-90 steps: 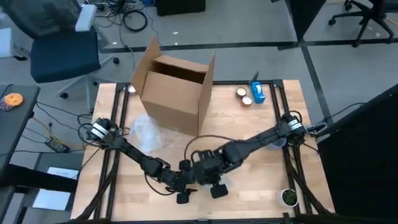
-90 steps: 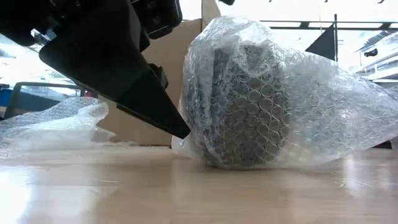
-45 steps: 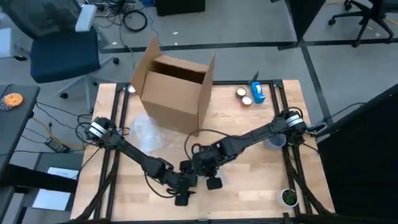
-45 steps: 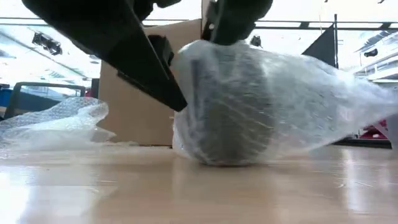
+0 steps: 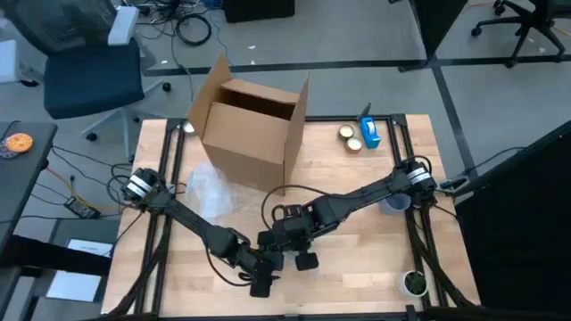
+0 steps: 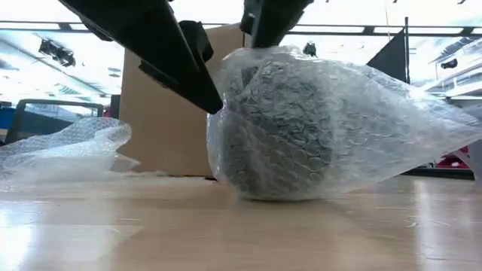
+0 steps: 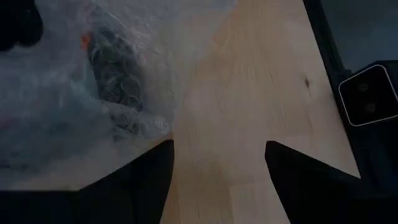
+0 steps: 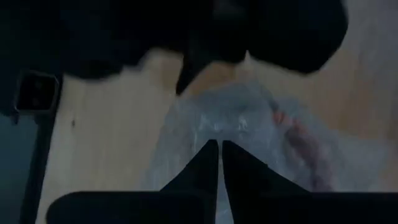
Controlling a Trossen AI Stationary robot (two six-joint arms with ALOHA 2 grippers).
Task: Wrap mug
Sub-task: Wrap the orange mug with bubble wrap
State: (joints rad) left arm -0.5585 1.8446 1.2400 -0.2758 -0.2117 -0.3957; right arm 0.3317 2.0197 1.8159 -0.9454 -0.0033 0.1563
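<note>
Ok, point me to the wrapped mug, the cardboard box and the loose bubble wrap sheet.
wrapped mug (image 6: 282, 128): low view, on the dark mug body seen through the wrap.
cardboard box (image 5: 245, 152): high view, on its front wall.
loose bubble wrap sheet (image 6: 64, 150): low view, on the crumpled heap at the left.

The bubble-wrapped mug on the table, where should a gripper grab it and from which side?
Probably the loose tail of wrap trailing off the bubble-wrapped mug, coming from above. The bundle lies on its side on the table, and its body is wide and rounded, while the tail tapers thin enough to pinch.
</note>
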